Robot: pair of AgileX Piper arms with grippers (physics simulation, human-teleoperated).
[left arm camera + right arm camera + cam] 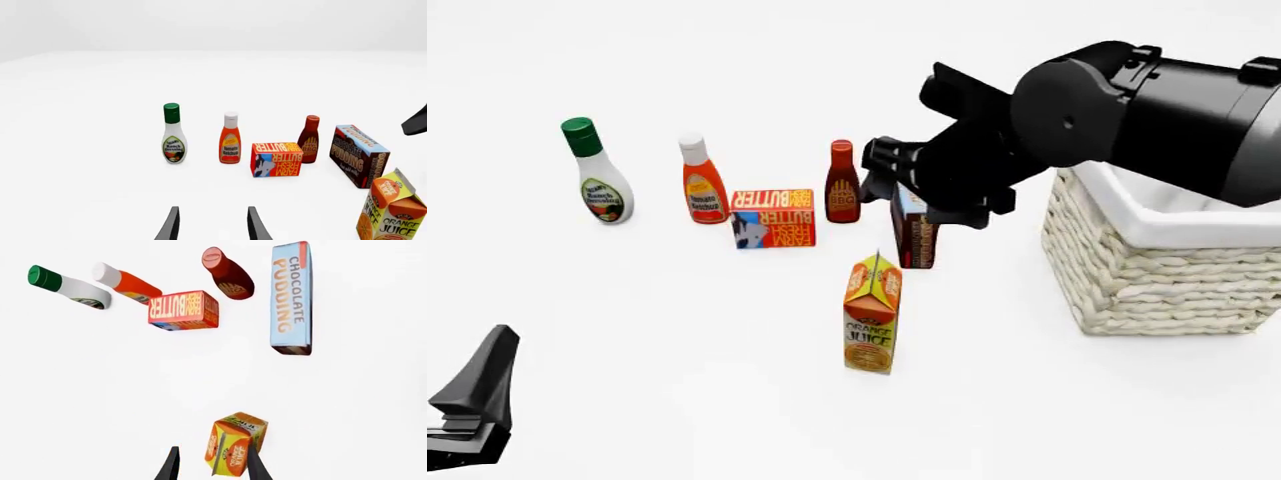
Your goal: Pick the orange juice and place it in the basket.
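Observation:
The orange juice (872,315) is a gable-top carton standing upright on the white table, left of the basket (1148,275). The basket is woven wicker with white cloth over its rim, at the right edge of the front view. My right gripper (213,448) hangs above the carton, open and apart from it. In the right wrist view the orange juice (235,445) shows from above, close to one of the fingers (253,465). My left gripper (213,208) is open and empty, low at the near left. The orange juice (393,210) appears at the edge of the left wrist view.
Behind the carton stands a row: ranch dressing bottle (597,180), ketchup bottle (703,180), butter box (774,217), dark red sauce bottle (842,182) and chocolate pudding box (914,235). The right arm (1094,110) crosses above the basket and pudding box.

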